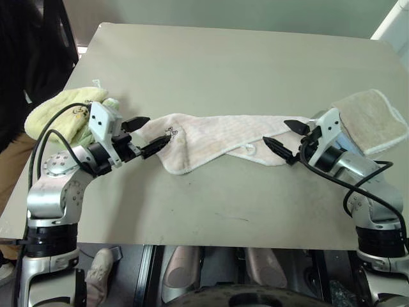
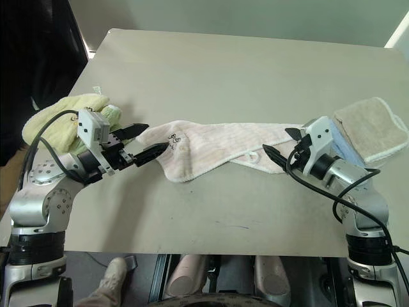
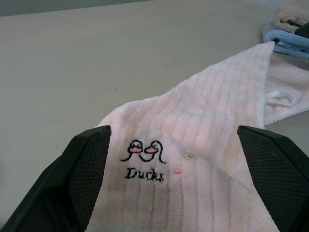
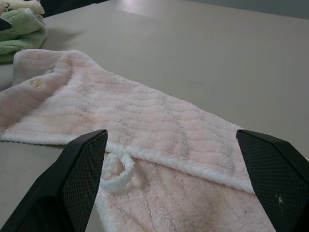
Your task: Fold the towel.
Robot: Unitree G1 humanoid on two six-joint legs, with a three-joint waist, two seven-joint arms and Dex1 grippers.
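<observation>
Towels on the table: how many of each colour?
Pink towel: 1
Yellow towel: 1
Green towel: 1
Beige towel: 1
Blue towel: 1
Total: 5

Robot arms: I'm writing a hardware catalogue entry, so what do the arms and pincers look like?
Both arms are silver-grey metal with round jointed segments and black bands. A white boxy block sits at each wrist. Each pincer, left and right, has two black, tapering fingers with textured inner pads. Black cables loop alongside each arm.

The towel (image 1: pixel 217 137) is pale pink, ribbed, white-edged, with a black duck mark (image 3: pixel 143 159). Yellow towel (image 1: pixel 61 115) at nine o'clock, beige towel (image 1: pixel 374 118) at three.
</observation>
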